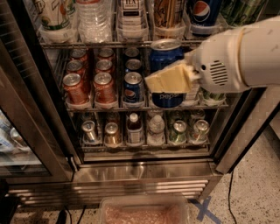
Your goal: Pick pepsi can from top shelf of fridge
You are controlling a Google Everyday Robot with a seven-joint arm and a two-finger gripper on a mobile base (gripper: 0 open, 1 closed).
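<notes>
My gripper (pixel 165 75) is shut on a dark blue pepsi can (pixel 165 56) and holds it upright in the air in front of the fridge's (pixel 144 168) middle shelf. One cream finger (pixel 171 78) crosses the can's front; the other is hidden behind it. The white arm (pixel 238 54) comes in from the right. The top shelf (pixel 87 44), a wire rack, carries bottles and another pepsi can (pixel 204 12) at its right. More pepsi cans (pixel 133 85) stand on the middle shelf.
The glass door (pixel 26 113) stands open at the left. Red cans (pixel 89 83) fill the middle shelf's left lanes. Small bottles and cans (pixel 144 129) line the lower shelf. A pink-filled clear bin (pixel 144 212) and a blue tape cross (pixel 204 211) are on the floor.
</notes>
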